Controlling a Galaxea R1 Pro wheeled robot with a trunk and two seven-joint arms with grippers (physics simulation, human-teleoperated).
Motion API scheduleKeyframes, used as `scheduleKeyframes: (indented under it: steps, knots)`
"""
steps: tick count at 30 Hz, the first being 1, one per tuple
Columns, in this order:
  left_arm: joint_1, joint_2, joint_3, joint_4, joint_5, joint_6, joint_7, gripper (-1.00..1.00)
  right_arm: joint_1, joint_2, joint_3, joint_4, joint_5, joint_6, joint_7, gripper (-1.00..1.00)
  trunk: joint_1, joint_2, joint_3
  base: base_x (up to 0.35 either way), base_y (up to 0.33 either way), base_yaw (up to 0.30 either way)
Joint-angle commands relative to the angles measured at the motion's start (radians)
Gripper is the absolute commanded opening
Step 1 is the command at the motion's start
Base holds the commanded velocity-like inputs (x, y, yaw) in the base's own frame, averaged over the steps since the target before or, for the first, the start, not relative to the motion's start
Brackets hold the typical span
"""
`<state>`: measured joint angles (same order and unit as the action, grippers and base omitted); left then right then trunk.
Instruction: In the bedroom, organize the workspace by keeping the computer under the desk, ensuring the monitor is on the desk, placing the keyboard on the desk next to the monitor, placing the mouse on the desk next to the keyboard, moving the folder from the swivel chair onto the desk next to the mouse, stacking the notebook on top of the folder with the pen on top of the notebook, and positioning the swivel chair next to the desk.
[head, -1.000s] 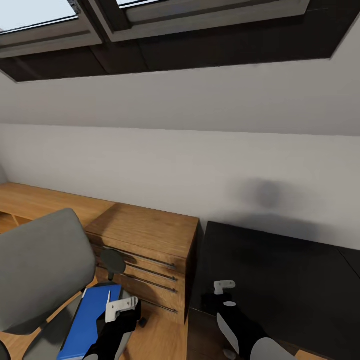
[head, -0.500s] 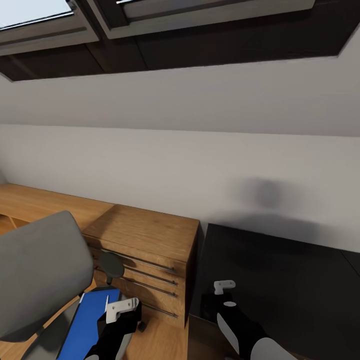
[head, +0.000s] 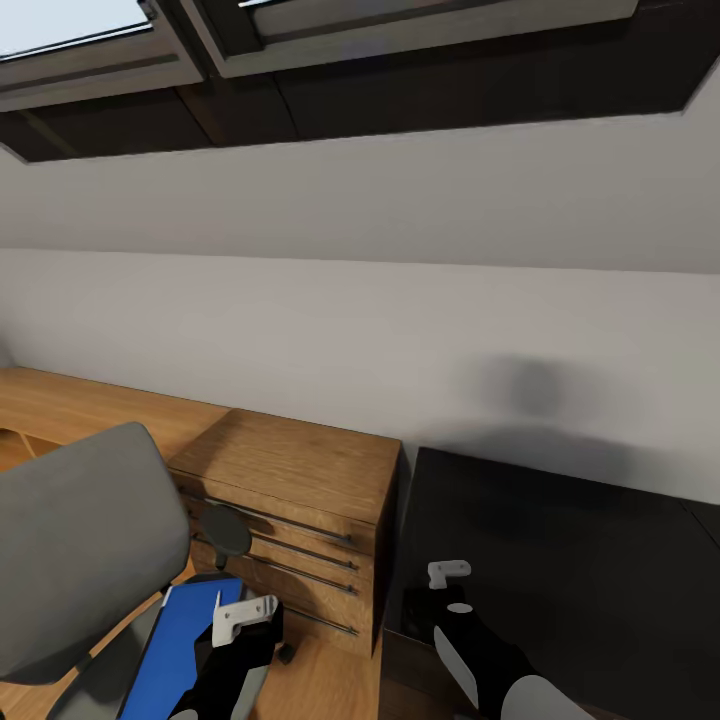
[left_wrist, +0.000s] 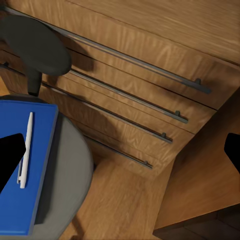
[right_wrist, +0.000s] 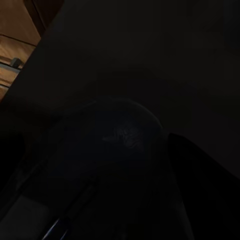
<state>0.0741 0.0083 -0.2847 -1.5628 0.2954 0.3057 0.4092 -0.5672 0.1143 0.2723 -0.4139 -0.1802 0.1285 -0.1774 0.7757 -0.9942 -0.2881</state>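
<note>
Barely anything's shifted, left gripper (left_wrist: 120, 150) spread wide over the folder (head: 175, 645), and the pen (left_wrist: 25, 149) could roll off if it's tipped.

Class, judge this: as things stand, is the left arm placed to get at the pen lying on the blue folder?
Probably yes. The left gripper hangs over the swivel chair, the pen lies uncovered on the folder, and nothing stands between.
</note>
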Motion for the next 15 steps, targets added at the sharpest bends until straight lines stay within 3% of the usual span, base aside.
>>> scheduleKeyframes:
  steps: [1, 15]
  knots:
    - [0.000, 0.001, -0.002, -0.002, 0.008, 0.003, 0.008, 1.00, 0.000, -0.001, 0.009, -0.002, -0.012, 0.005, -0.008, -1.00, 0.000, -0.001, -0.001, 0.000, 0.007, 0.000]
    - [0.000, 0.001, -0.002, -0.002, 0.008, 0.003, 0.008, 1.00, 0.000, -0.001, 0.009, -0.003, -0.012, 0.006, -0.009, -1.00, 0.000, -0.001, -0.001, 0.000, 0.001, 0.000]
